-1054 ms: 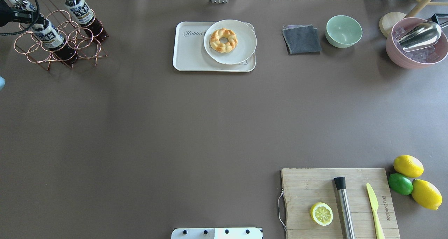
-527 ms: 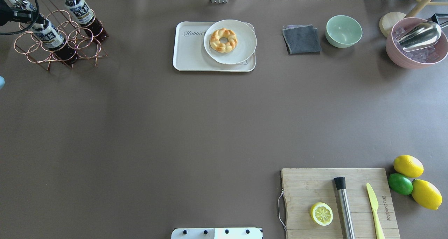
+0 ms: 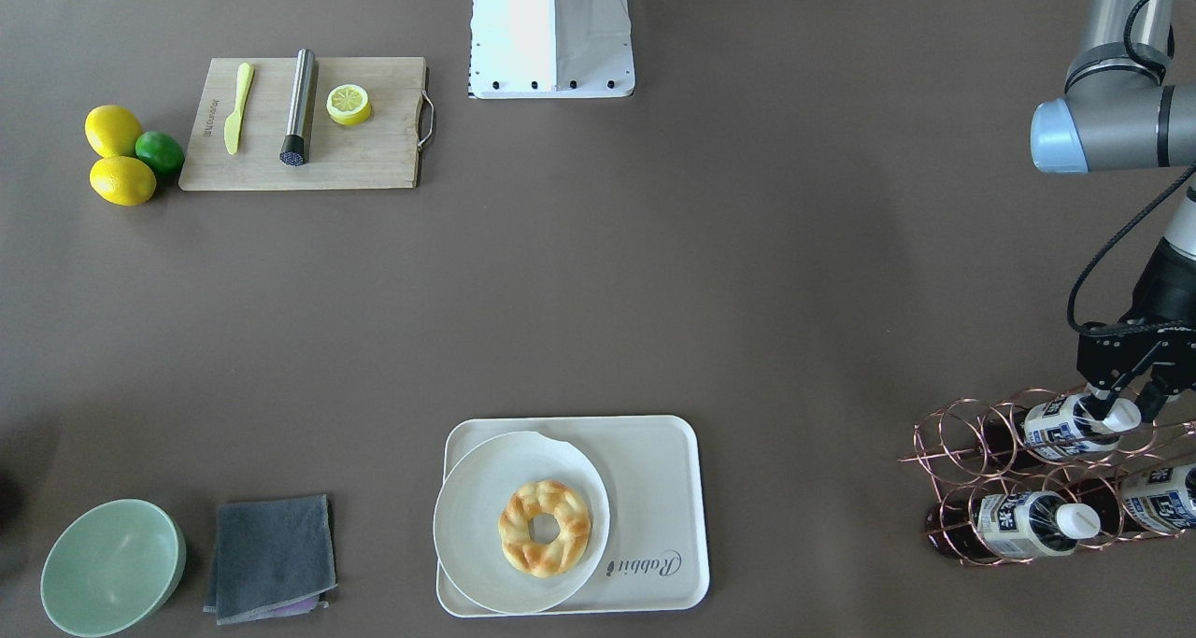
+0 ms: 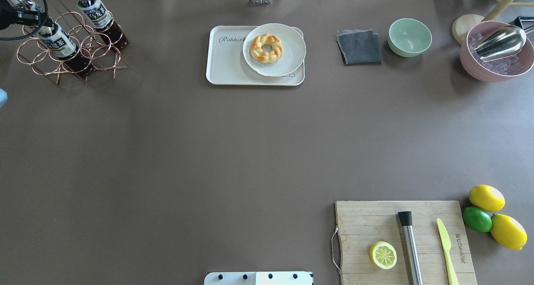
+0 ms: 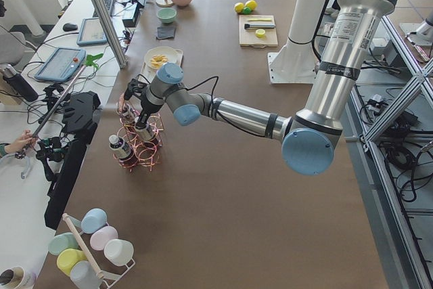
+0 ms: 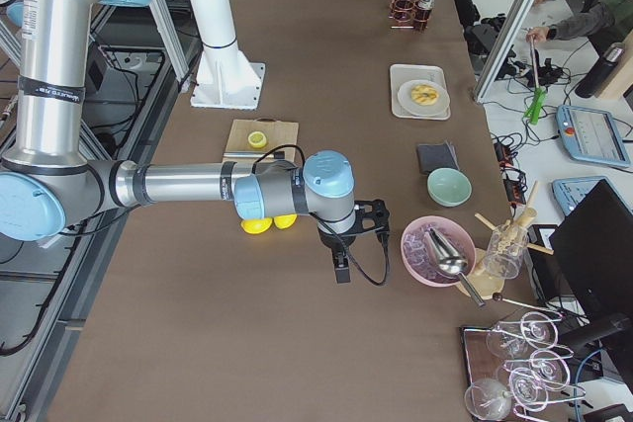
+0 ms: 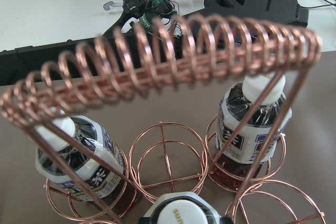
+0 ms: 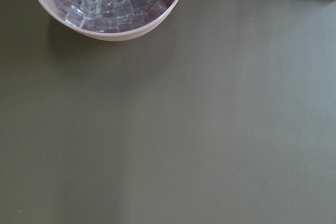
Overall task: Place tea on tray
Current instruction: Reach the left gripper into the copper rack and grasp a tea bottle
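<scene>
Three tea bottles lie tilted in a copper wire rack (image 4: 96, 47) at the table's far left corner. My left gripper (image 4: 41, 23) is closing on the capped neck of the middle tea bottle (image 4: 57, 42), seen also from the front (image 3: 1060, 428); its white cap (image 7: 184, 214) fills the bottom of the left wrist view. The cream tray (image 4: 227, 64) with "Rabbit" lettering lies at the far middle, apart from the rack. A round white plate (image 4: 288, 55) with a braided donut (image 4: 266, 48) covers its right part. My right gripper (image 6: 339, 262) hovers near the pink bowl; I cannot tell its state.
Two other bottles (image 4: 96, 13) (image 3: 1023, 523) stay in the rack. A grey cloth (image 4: 359, 47), green bowl (image 4: 409, 36) and pink ice bowl (image 4: 496, 74) with scoop stand at the far right. A cutting board (image 4: 367, 222) with lemon half, muddler and knife lies near right.
My left gripper has begun to close on the middle bottle's neck. Everything else stays in place.
</scene>
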